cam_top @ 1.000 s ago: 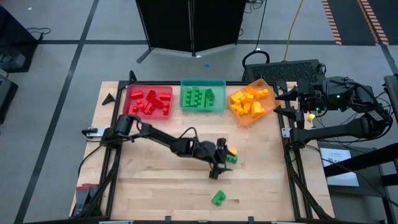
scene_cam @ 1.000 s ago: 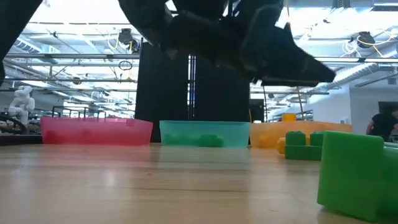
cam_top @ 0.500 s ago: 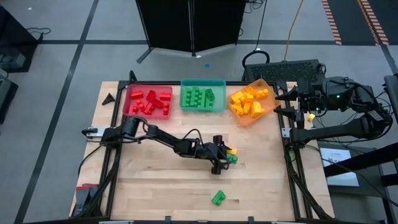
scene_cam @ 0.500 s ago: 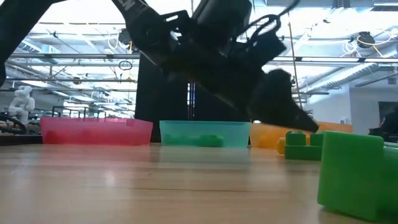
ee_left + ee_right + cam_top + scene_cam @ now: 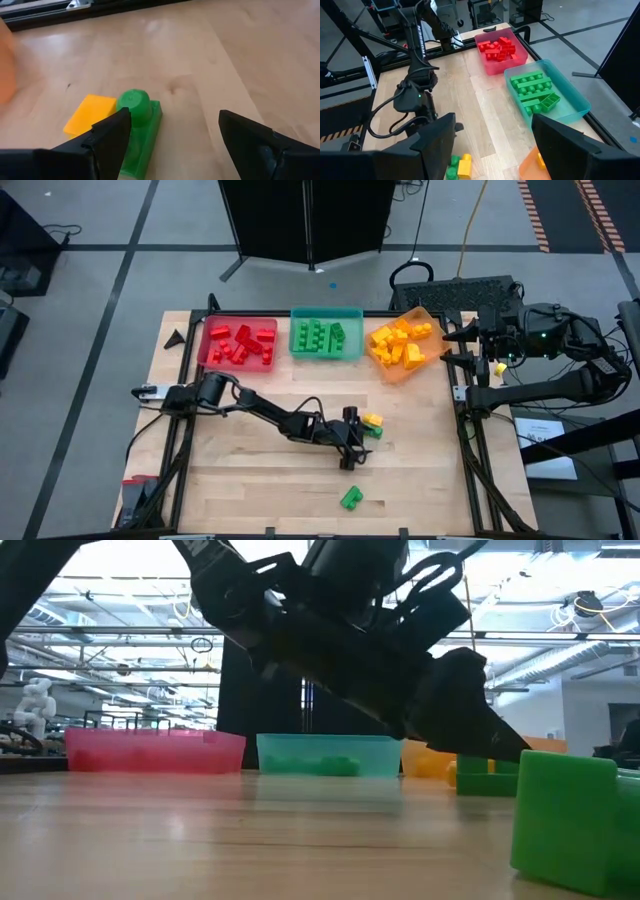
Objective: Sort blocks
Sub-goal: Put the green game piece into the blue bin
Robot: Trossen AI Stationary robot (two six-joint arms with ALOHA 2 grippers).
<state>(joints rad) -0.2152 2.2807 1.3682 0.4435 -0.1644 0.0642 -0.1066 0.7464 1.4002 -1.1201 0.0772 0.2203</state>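
Note:
A green block (image 5: 137, 125) and a yellow block (image 5: 90, 115) lie side by side on the table right of centre; they also show in the high view, green (image 5: 371, 433) and yellow (image 5: 372, 420). My left gripper (image 5: 175, 145) is open and low over the table, with the green block just inside one finger (image 5: 112, 137). Another green block (image 5: 351, 498) lies near the front edge. My right gripper (image 5: 492, 145) is open and empty, waiting over the table's right edge (image 5: 460, 345). Sorted blocks lie in the red tray (image 5: 212, 358), teal tray (image 5: 326, 357) and orange tray (image 5: 400, 373). My left gripper comes slanting down from the table's left. One finger (image 5: 112, 137) stands right against the green block's side (image 5: 131, 131); I cannot tell whether it touches. The block lies flat on the table, a stud up.
The three trays stand in a row along the far edge. The near green block (image 5: 570, 810) stands close before the low camera. Bare wood lies on the table's left half and between the two green blocks. A black frame rail (image 5: 470, 430) runs along the right edge.
My left gripper has come down toward the table and the green and yellow blocks, tipping forward, and stays open. These two blocks have shifted slightly toward the back; the near green block has kept its place.

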